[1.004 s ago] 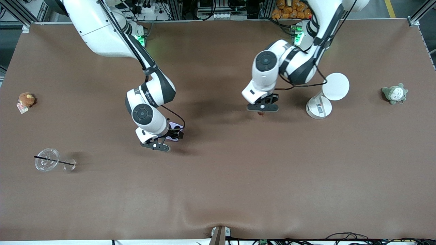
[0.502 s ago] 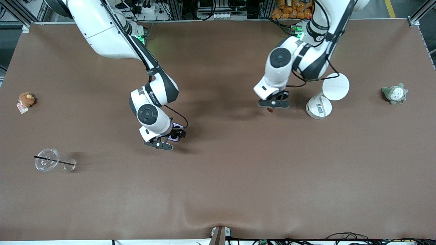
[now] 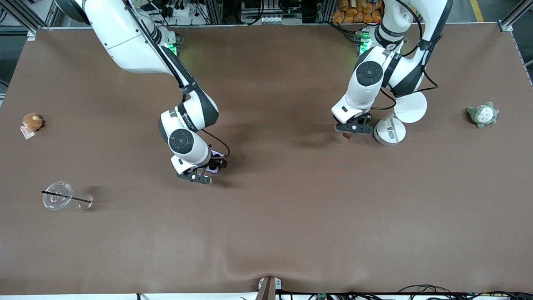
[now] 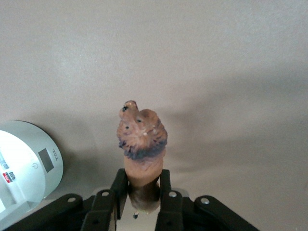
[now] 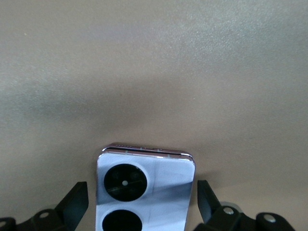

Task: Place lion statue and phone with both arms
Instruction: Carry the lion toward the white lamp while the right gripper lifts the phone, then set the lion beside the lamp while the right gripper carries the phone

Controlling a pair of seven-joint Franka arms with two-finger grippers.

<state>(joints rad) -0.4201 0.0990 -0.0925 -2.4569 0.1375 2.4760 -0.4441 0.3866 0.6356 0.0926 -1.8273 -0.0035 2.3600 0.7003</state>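
**Holding one of two task items over the brown mat**

Looking from the front camera's edge inward, you first meet the clear plastic cup lid (image 3: 57,201) with a black straw (image 3: 66,196) lying across it, toward the right arm's end of the table. Next comes your right gripper (image 3: 202,171), low over the brown table mat (image 3: 266,233), with the lavender phone (image 5: 146,190) between its fingers (image 5: 74,202). These stand wide on either side of the phone's edges; they do not press on it.

Farther in, your left gripper (image 3: 351,130) hangs over the mat just beside the white desk lamp (image 3: 391,130), its fingers (image 4: 168,202) clamped narrowly on the lion statue (image 4: 141,144), the maned head pointing away from the jaws.

Farthest sit a brown plush toy (image 3: 32,121) at the right arm's end and a grey-white plush (image 3: 482,114) at the left arm's end.
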